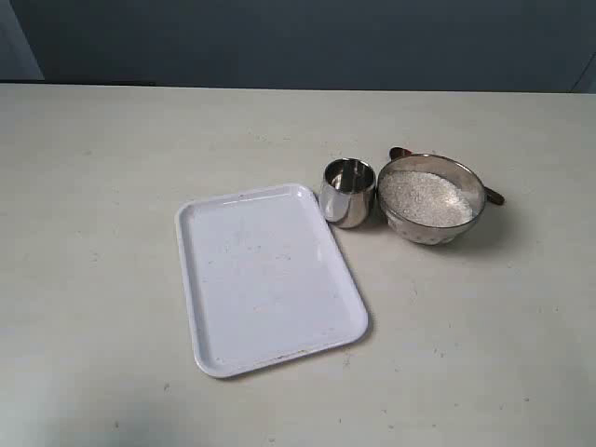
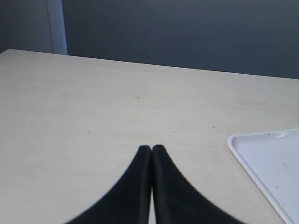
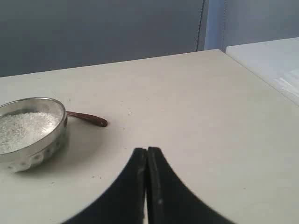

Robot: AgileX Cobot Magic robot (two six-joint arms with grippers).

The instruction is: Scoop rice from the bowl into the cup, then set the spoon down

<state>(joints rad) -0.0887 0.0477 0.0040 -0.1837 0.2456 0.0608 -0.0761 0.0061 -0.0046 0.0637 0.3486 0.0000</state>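
At the right of the exterior view, the spoon (image 1: 493, 196) lay behind the bowl (image 1: 430, 233), its long axis slanting upper left to lower right. The right gripper (image 3: 147, 150), fingers together and empty, looked nearer, its camera catching the handle; the left gripper (image 2: 152, 148), likewise closed, faced elsewhere.

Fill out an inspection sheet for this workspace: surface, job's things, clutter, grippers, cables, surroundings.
Surface: pale table, lightly speckled.
Job's things: bowl filled with rice; cup upright beside the bowl; spoon lying on the table behind the bowl, mostly hidden in the exterior view.
Clutter: white tray lying flat next to the cup.
Grippers: left gripper shut, holding nothing; right gripper shut, holding nothing.
Cables: nothing seen.
Surroundings: dark wall behind the table.
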